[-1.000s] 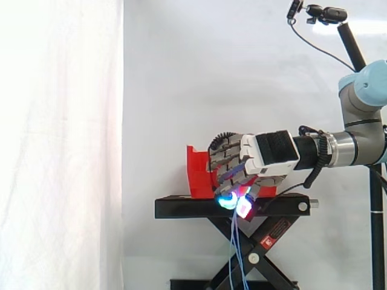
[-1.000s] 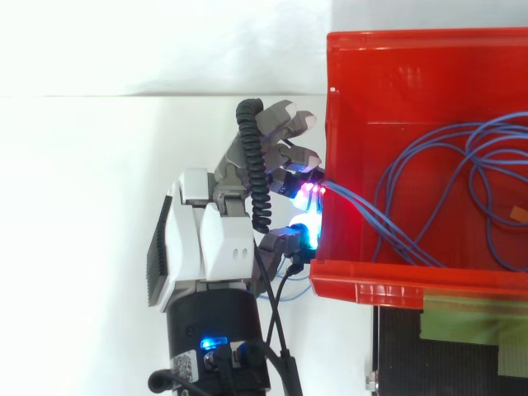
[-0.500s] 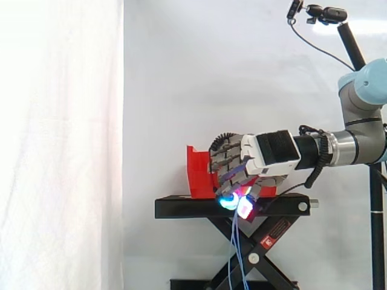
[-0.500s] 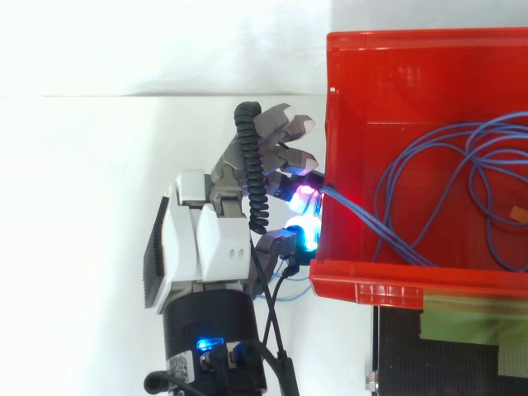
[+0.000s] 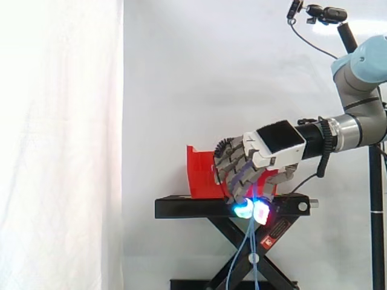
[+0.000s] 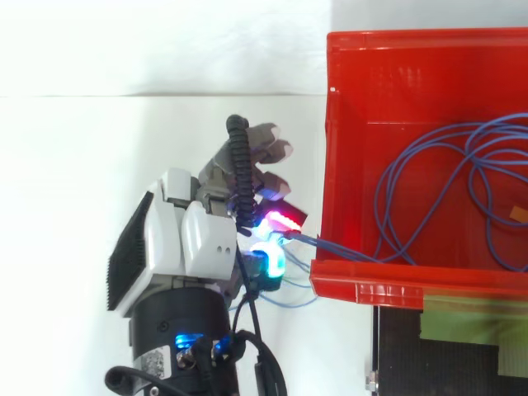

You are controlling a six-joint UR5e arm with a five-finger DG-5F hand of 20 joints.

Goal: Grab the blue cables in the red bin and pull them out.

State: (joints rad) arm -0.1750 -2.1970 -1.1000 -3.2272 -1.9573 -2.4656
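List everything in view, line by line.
red bin: one, red, on the stand.
blue cables: several, blue, looped in the bin, running over its wall to the hand, ends hanging below the stand.
stand: one, black scissor lift, under the bin.
curtain: one, white, behind.
camera: one, black, on a pole, upper right in side view.
hand: one, grey-white, outside the bin, pinching the cables.
arm: one, grey and light blue, from the right.

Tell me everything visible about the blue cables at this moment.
Thin blue cables, several strands, lie in loose loops inside the red bin. A bundle runs over the bin's rim to the hand, whose curled fingers pinch it outside the bin. In the side view, strands hang below the hand, past the black stand.
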